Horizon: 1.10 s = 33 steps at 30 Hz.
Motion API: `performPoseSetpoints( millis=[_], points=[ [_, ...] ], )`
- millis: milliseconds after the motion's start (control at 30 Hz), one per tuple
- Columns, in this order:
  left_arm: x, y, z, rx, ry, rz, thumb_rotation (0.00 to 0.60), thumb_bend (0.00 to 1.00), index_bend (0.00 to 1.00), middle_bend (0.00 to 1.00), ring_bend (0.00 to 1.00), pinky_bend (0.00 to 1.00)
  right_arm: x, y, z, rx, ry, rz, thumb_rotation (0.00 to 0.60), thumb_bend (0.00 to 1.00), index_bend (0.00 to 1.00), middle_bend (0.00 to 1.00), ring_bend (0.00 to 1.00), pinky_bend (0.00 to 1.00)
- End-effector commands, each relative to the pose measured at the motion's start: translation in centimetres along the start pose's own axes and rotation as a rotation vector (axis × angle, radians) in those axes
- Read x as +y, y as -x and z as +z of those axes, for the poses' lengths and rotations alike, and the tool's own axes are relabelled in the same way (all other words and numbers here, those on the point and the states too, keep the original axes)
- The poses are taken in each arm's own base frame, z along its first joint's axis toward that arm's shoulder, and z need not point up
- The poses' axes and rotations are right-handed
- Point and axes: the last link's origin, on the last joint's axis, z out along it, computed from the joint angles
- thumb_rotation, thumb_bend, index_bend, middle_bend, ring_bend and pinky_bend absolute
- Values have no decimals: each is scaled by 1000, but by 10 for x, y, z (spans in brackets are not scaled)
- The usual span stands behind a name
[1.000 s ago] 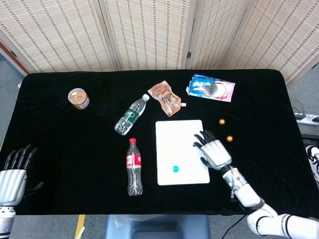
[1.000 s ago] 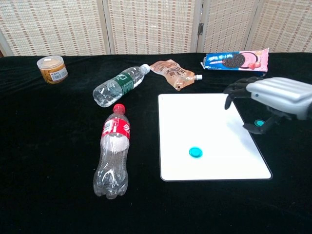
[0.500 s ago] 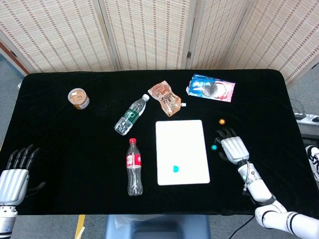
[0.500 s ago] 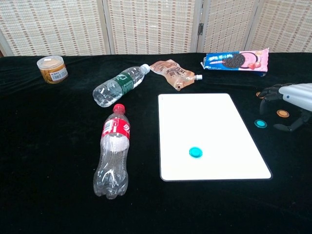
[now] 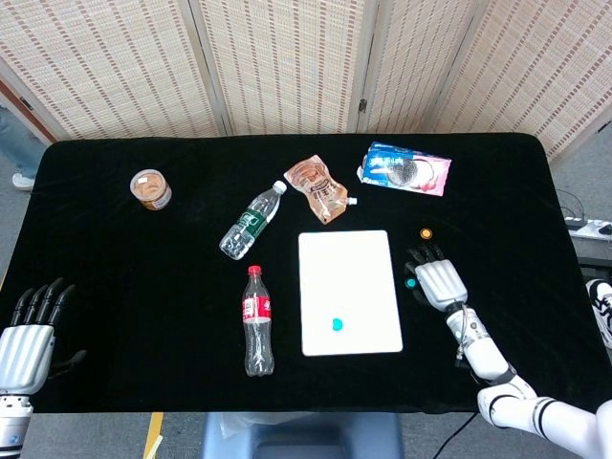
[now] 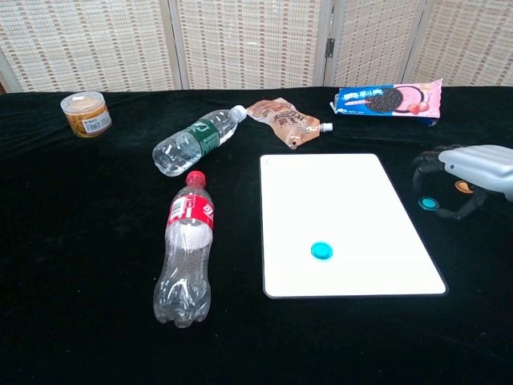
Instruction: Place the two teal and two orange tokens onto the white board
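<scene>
At the near left edge of the black worktop the left hand hangs empty, fingers apart. One teal token lies on the white board; a second teal token sits just right of it, under the right hand, fingers spread, holding nothing. Two orange tokens: one half hidden by that hand, one beyond. Two bottles, farther left.

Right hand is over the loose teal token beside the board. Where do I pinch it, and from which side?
Pinch the loose teal token across its rim, coming in low from the right. It is a thin flat disc lying face-up on the black cloth, so only the edges offer a hold. The right hand already hangs over it, thumb on the near side; the white board edge lies close on the inner side, so keep the fingers narrow.
</scene>
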Motion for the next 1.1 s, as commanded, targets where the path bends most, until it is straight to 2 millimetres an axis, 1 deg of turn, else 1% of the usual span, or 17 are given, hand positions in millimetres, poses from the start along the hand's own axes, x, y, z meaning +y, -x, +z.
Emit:
performPoseSetpoints(
  millis=[33,633,733,833,967,1100],
  points=[
    [0,0,0,0,0,1,600,170,0,0,8,0,-1,1,2,-4,-2,-5,600,428,385,144,35,0],
    [1,1,2,-5,1,4,600,170,0,0,6,0,0,2,8,-4,4,-2,600,428,479,175,48,0],
    [1,0,1,-6,0,5,600,171,0,0,6,0,0,-3,3,12,-9,5,600,429,485,180,51,0],
    [1,0,1,-7,1,10,600,170,0,0,7,0,-2,-12,-6,35,-43,11,600,429,490,188,54,0],
    [1,-2,1,-1,0,9,600,170,0,0,6,0,-13,-23,-22,48,-124,19,600,429,497,201,61,0],
    [2,-3,1,-1,1,10,600,171,0,0,6,0,-34,-25,-36,37,-224,0,600,429,497,202,62,0]
  ],
)
